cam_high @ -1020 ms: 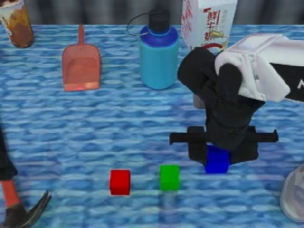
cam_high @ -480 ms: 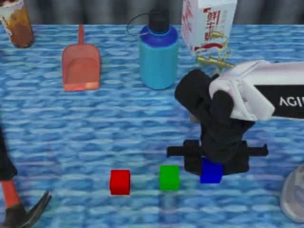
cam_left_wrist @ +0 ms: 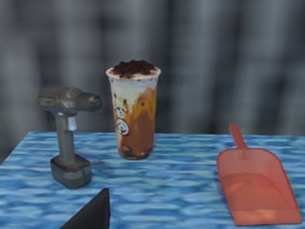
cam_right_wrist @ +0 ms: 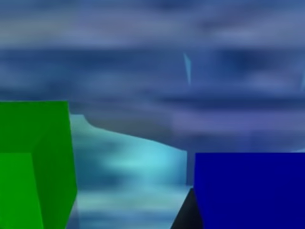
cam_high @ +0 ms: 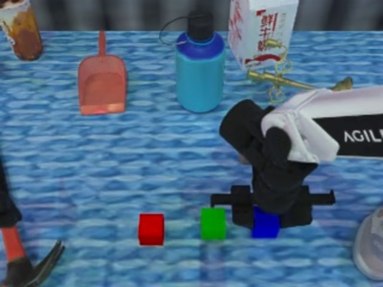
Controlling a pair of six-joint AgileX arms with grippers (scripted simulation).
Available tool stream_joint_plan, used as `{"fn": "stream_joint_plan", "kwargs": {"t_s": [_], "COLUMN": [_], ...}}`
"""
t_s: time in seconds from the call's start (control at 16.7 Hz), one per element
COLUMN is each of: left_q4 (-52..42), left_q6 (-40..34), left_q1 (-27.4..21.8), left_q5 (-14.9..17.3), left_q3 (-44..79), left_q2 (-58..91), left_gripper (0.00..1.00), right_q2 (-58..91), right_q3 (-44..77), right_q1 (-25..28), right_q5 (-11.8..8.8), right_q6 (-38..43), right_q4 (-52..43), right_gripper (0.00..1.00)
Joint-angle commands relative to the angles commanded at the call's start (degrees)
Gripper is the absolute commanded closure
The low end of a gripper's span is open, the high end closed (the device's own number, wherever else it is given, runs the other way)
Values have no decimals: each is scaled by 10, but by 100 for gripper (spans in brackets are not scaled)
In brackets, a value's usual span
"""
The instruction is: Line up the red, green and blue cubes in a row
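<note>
The right gripper (cam_high: 265,218) stands low over the near part of the blue patterned table (cam_high: 149,161), clamped on the small deep blue cube (cam_high: 265,225), which shows just under the black fingers. From above I cannot be sure whether the cube's underside already rests on the cloth or hangs just off it; the right wrist view shows its blue face close up with the dark finger edge at its base, which does not settle it.

The relation that matters is sideways. The small bright green cube (cam_high: 213,223) lies just beside the blue one, toward the table's left edge, apart by a narrow gap. The small bright red cube (cam_high: 151,229) sits farther left again, a wider gap from green. All three lie at much the same depth from the near edge, so the line runs left to right, red, green, blue.

My judgement is that the row is nearly made: the blue cube needs only setting down and letting go, with care not to nudge green.

The left gripper (cam_high: 36,266) is parked at the near-left corner.
</note>
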Motion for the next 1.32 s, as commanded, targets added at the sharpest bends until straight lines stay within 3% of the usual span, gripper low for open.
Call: {"fn": "stream_joint_plan", "kwargs": {"t_s": [0.72, 1.32], "left_q4": [0, 0], "left_q6": [0, 0], "left_q1": [0, 0], "left_q5": [0, 0], "left_q3": [0, 0], "left_q2": [0, 0], "left_gripper": [0, 0], "right_q2": [0, -1], "right_q3": [0, 2], "right_q1": [0, 0], "right_q5": [0, 0], "right_q6": [0, 0], "right_q4": [0, -2], "right_gripper": [2, 0]}}
